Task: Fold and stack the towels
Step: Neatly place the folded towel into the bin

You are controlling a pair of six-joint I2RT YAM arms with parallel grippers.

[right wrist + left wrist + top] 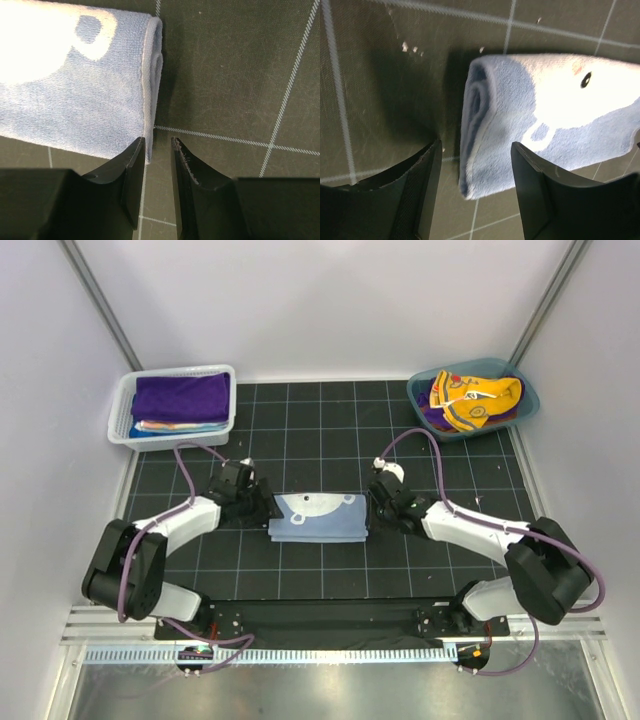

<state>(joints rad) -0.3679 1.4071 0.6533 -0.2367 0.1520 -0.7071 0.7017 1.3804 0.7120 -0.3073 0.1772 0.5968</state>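
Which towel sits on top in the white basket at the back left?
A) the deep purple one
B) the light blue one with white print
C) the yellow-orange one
A: the deep purple towel lies on top of the folded stack in the white mesh basket.

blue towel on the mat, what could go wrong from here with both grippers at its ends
1. The left gripper stands open astride the light blue towel's folded end. Closing there could catch only the top layers and pull the fold apart.
2. The right gripper, jaws barely apart, sits at the towel's corner. A pinch there might grab just that corner, leaving the towel to sag when lifted.
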